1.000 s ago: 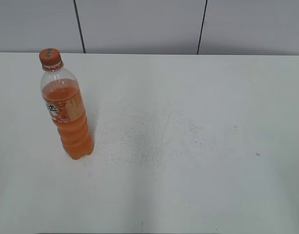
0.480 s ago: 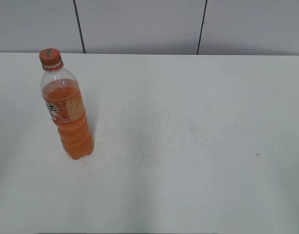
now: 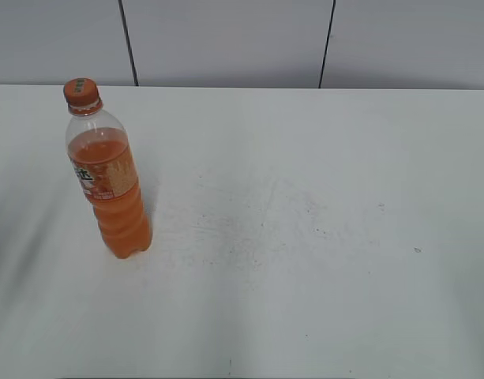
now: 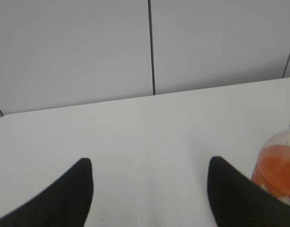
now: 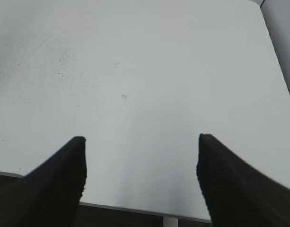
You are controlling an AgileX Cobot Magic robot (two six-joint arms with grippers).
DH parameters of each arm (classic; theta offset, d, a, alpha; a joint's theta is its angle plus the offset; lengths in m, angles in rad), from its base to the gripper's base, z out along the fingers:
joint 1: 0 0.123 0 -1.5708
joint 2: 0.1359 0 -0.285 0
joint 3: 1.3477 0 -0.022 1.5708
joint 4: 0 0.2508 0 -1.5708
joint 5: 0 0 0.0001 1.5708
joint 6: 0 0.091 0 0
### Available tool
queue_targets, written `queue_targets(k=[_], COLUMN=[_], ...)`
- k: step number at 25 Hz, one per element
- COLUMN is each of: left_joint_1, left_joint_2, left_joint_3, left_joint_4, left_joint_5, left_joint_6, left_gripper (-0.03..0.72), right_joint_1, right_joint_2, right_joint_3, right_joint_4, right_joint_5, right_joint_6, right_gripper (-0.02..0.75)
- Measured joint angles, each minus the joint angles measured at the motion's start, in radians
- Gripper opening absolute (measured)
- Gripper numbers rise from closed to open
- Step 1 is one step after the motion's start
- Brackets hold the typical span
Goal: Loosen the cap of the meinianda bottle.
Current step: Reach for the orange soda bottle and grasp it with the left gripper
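Observation:
The meinianda bottle (image 3: 109,185) stands upright on the left part of the white table, with orange drink and an orange label. Its orange cap (image 3: 81,91) sits on top. In the left wrist view the bottle's shoulder (image 4: 277,168) shows at the right edge, to the right of my left gripper (image 4: 149,165), which is open and empty above the table. My right gripper (image 5: 141,142) is open and empty above the table's near edge. Neither gripper shows in the exterior view.
The white table (image 3: 305,221) has faint scuff marks and small specks near its middle. A grey panelled wall (image 3: 226,39) stands behind it. The table's front edge (image 5: 135,208) lies under my right gripper.
A faint shadow has spread over the table's left edge in the exterior view. The bottle has not moved.

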Motion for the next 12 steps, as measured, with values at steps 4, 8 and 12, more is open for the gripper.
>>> queue_targets(k=[4,8,12], left_joint_1=[-0.001,-0.001,-0.001], left_joint_2=[0.006,0.007,0.026], left_joint_3=[0.090,0.152,0.205], left_joint_4=[0.122,0.210,0.289], left_joint_5=[-0.112,-0.179,-0.241], left_joint_6=[-0.083,-0.099,-0.106], left_gripper=[0.467,0.467,0.467], right_joint_1=[0.000,0.000,0.000], right_joint_2=[0.000,0.000,0.000], right_joint_3=[0.000,0.000,0.000], right_joint_4=[0.000,0.000,0.000], right_joint_5=[0.000,0.000,0.000], right_joint_6=[0.000,0.000,0.000], right_gripper=[0.547,0.547,0.547])
